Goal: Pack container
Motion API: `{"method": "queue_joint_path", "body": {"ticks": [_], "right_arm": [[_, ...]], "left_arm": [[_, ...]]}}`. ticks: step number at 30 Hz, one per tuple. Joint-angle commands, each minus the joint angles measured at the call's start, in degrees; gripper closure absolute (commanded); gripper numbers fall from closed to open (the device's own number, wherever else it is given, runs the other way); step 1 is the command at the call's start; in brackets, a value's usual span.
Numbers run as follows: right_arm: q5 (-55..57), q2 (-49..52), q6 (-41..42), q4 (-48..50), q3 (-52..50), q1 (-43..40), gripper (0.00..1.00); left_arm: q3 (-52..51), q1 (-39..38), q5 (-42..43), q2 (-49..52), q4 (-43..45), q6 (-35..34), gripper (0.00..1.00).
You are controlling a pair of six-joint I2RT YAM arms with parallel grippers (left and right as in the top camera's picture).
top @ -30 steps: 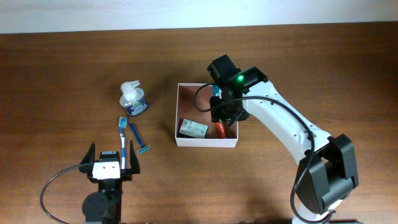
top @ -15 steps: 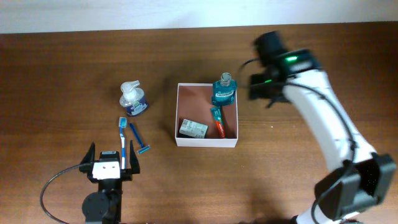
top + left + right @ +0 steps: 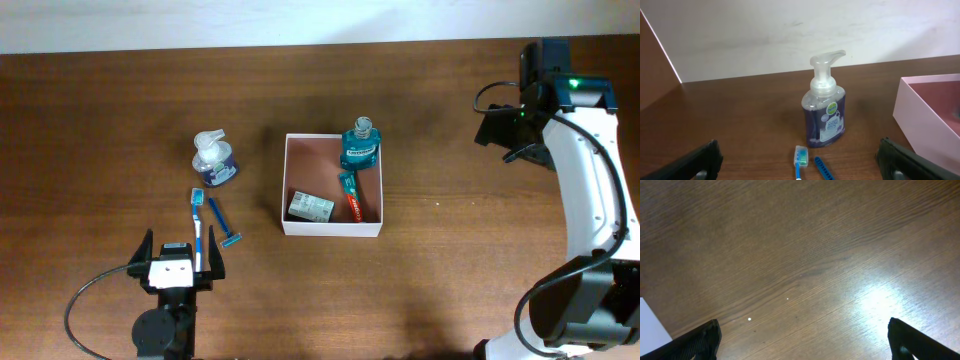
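1. Your right hand (image 3: pixel 804 341) has pulled away from the container (image 3: pixel 332 229), where it hung a second ago. It is now well off to the right over bare worktop (image 3: pixel 790 255), released, fingers spread wide with nothing between them. The teal mouthwash bottle (image 3: pixel 359 148) it was over is now in plain view in the container's far right corner, cap at the far rim.
2. Nearest you, the left hand (image 3: pixel 180 250) is also released, fingers wide apart and holding nothing.
3. A blue-and-white toothbrush (image 3: pixel 199 225) lies on the worktop just ahead of that hand, its handle reaching in between the fingers.
4. A blue razor (image 3: pixel 224 227) lies just right of the toothbrush, not touching it.
5. Beyond both, a purple soap pump bottle (image 3: pixel 824 107) stands upright.
6. The container sits mid-worktop, right of those items. It also holds a small grey-green packet (image 3: pixel 310 207) at the near left and a red-and-green toothpaste tube (image 3: pixel 350 197) beside it.
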Motion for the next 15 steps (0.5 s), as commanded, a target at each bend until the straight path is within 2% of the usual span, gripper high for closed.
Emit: {"method": "queue_joint_path", "body": {"ticks": [1, 4, 8, 11, 13, 15], "right_arm": [[-1.22, -0.44, 0.09, 0.0, 0.74, -0.11, 0.01], [-1.22, -0.44, 0.09, 0.0, 0.74, -0.11, 0.01], [-1.22, -0.44, 0.09, 0.0, 0.74, -0.11, 0.02], [-1.22, -0.44, 0.09, 0.0, 0.74, -0.11, 0.01], [-1.22, -0.44, 0.09, 0.0, 0.74, -0.11, 0.01], [-1.22, -0.44, 0.09, 0.0, 0.74, -0.11, 0.01]], "left_arm": [[-0.22, 0.35, 0.57, -0.28, -0.07, 0.81, 0.0], [-0.2, 0.35, 0.52, -0.28, 1.03, 1.11, 0.01], [-0.22, 0.35, -2.29, -0.28, 14.16, 5.44, 0.0], [0.33, 0.35, 3.5, 0.15, 24.9, 5.51, 0.0], [2.8, 0.37, 3.58, 2.03, 26.97, 6.45, 0.0], [8.83, 0.37, 3.63, 6.73, 26.93, 11.1, 0.0]]}}
